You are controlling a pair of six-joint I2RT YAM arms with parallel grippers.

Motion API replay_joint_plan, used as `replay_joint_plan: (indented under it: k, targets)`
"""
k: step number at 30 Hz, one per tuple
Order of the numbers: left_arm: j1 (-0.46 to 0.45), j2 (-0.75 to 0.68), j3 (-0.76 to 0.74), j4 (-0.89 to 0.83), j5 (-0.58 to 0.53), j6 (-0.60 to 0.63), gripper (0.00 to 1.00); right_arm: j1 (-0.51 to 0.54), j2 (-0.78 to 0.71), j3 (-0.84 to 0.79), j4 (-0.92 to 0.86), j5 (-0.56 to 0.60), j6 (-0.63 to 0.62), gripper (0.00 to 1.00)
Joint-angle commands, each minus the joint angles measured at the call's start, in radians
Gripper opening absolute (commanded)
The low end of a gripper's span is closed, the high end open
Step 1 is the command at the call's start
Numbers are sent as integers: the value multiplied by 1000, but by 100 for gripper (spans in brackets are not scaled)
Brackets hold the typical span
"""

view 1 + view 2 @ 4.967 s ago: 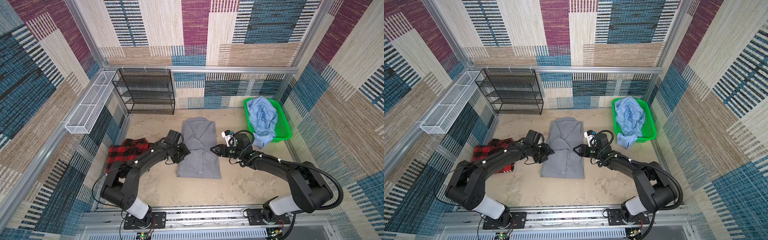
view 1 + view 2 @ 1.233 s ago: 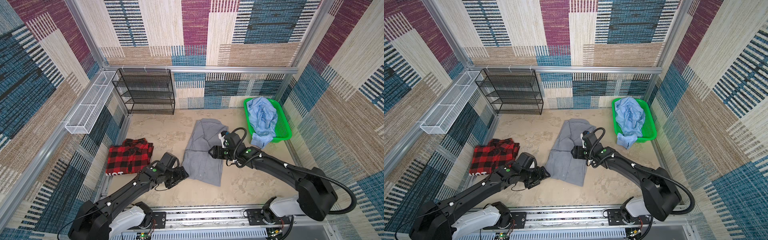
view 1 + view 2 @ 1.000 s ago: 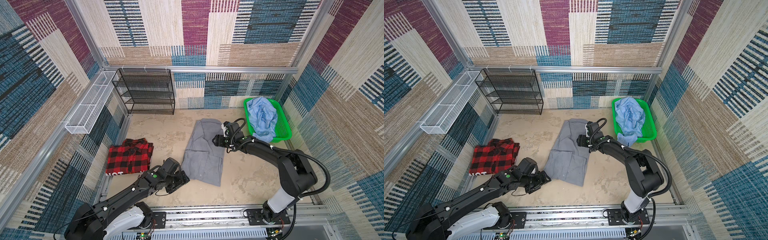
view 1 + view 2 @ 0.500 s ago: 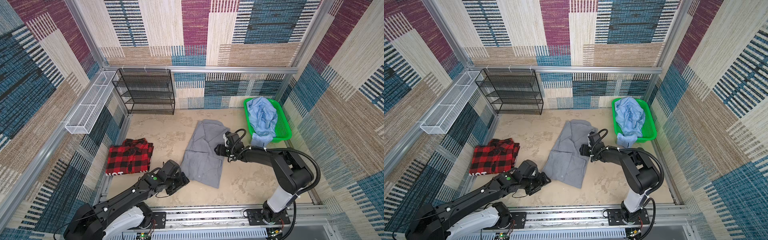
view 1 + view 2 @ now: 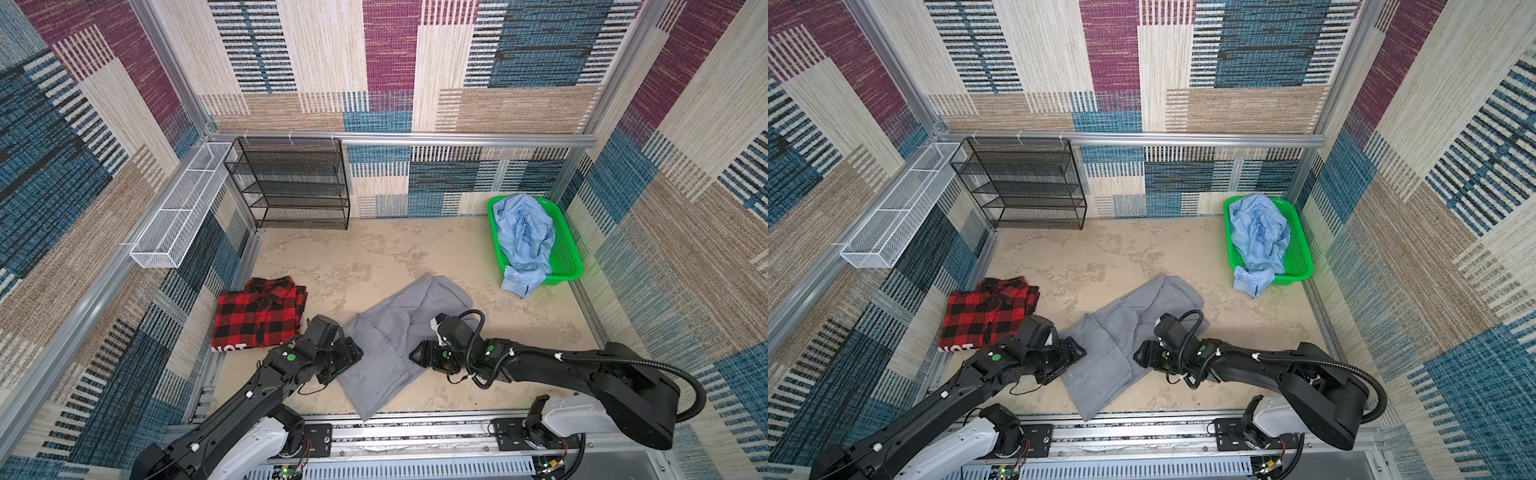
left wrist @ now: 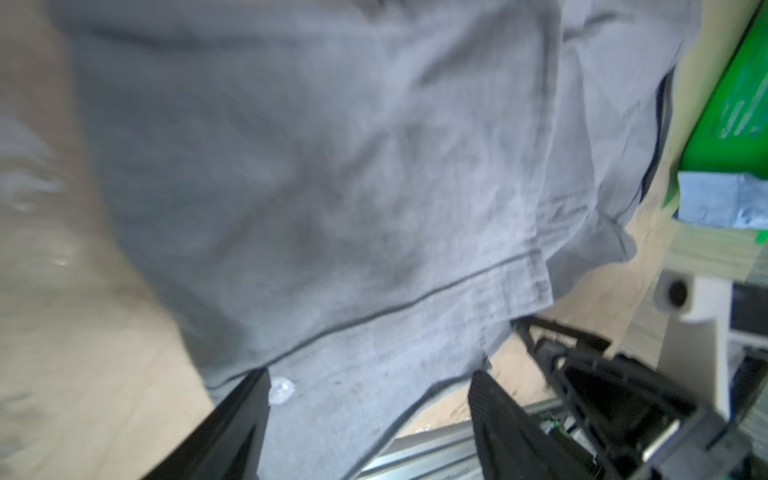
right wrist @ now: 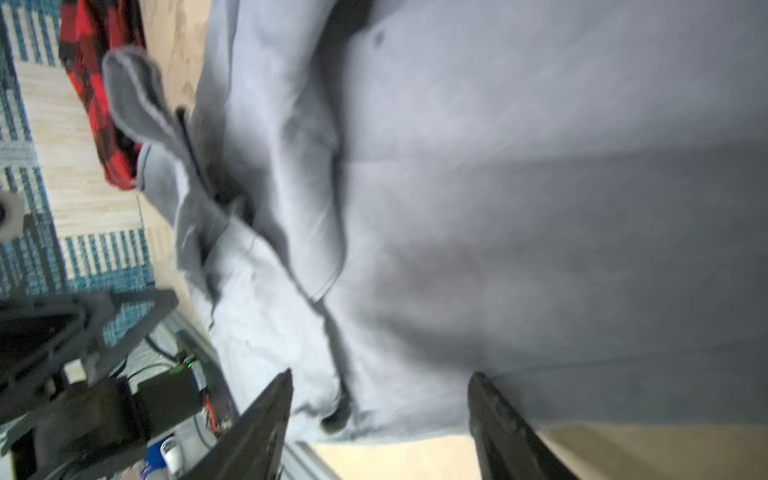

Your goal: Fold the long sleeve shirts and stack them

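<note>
The grey shirt (image 5: 386, 332) (image 5: 1117, 340) lies partly folded and slanted on the floor in both top views, its lower corner at the front rail. My left gripper (image 5: 355, 358) (image 6: 370, 388) is open at the shirt's left edge, with the hem and a button between its fingers. My right gripper (image 5: 415, 357) (image 7: 380, 395) is open at the shirt's right edge, over the fabric. The red-and-black plaid shirt (image 5: 259, 318) (image 5: 988, 311) lies folded at the left. The light blue shirt (image 5: 525, 241) (image 5: 1260, 237) is crumpled in the green basket (image 5: 575, 272), one sleeve hanging over its front rim.
A black wire rack (image 5: 291, 183) stands against the back wall at the left. A white wire basket (image 5: 178, 212) hangs on the left wall. A metal rail (image 5: 436, 422) runs along the front edge, close under both arms.
The grey shirt has slid toward the front rail and lies more slanted. My right gripper moved from the shirt's upper part down to its lower right edge. The left gripper also moved toward the front.
</note>
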Motion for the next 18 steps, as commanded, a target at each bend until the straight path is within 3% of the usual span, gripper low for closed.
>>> replay_joint_plan:
  k: [1,4,7,11,18]
  targets:
    - [95,-1,47,-92,50,210,84,52,-12,67,-87,32,69,69]
    - [108,61,80,-41,146,249,86,59,-47,130,-164,79,26,69]
    - [107,117,117,-70,155,282,86,54,-76,202,-206,166,-68,69]
    - [107,161,90,7,175,269,86,7,19,326,-175,168,-252,70]
    - [108,287,123,19,150,308,85,-142,252,402,15,-59,-344,69]
